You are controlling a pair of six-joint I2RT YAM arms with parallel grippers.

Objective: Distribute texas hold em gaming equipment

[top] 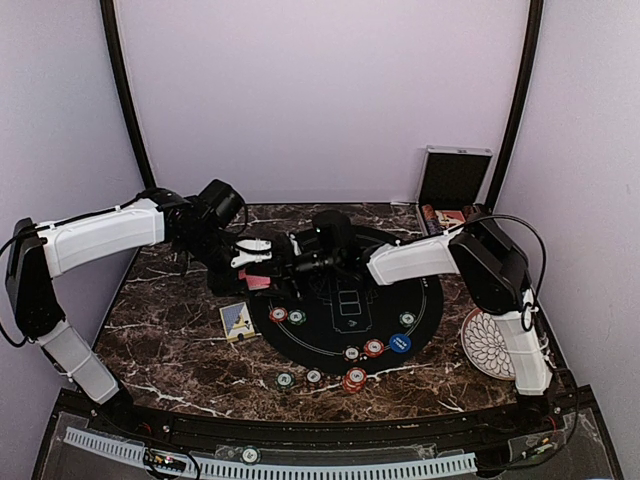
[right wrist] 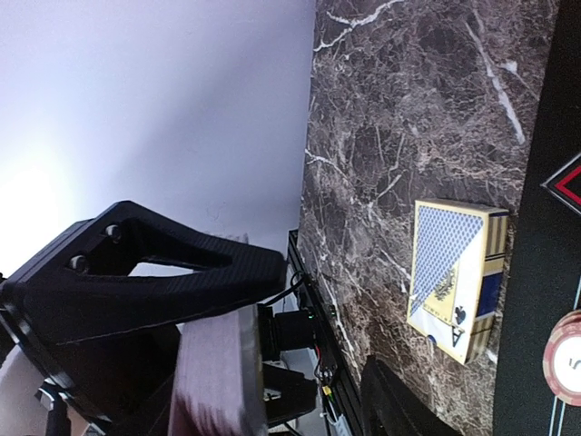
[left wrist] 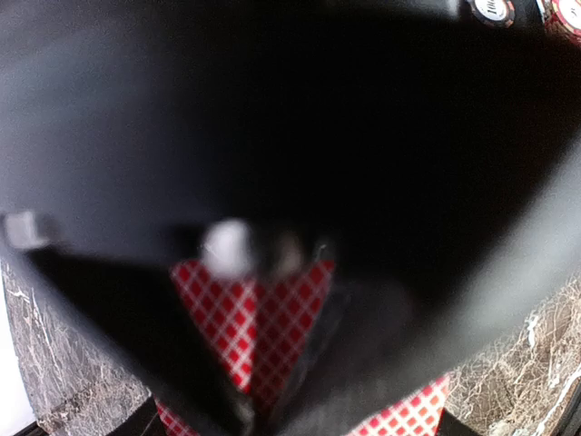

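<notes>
Distribution is looking partly done: striped poker chips [top: 373, 347] are sitting in small groups around the black mat [top: 310, 342], with two at its left rim, a few beside the blue button [top: 400, 342] at its near right, one alone at the right edge, and more lying just off its near edge on the marble table [top: 170, 340]. The left gripper [top: 264, 276] is hovering over the far left edge of the mat and clamping shut on the red-backed cards [left wrist: 245, 318], whose diamond pattern is showing between its fingers [left wrist: 136, 345]. The right gripper [top: 298, 265] is meeting it from the right with its jaws standing apart, holding nothing that can be made out. No red-backed card is lying on the mat, so dealing the cards out to the chip groups is judged to be what is remaining. A blue and yellow card box [top: 236, 320] is resting just left of the mat, while the white plate [top: 470, 340] and silver case [top: 455, 178] are standing at the right, apart from the play
</notes>
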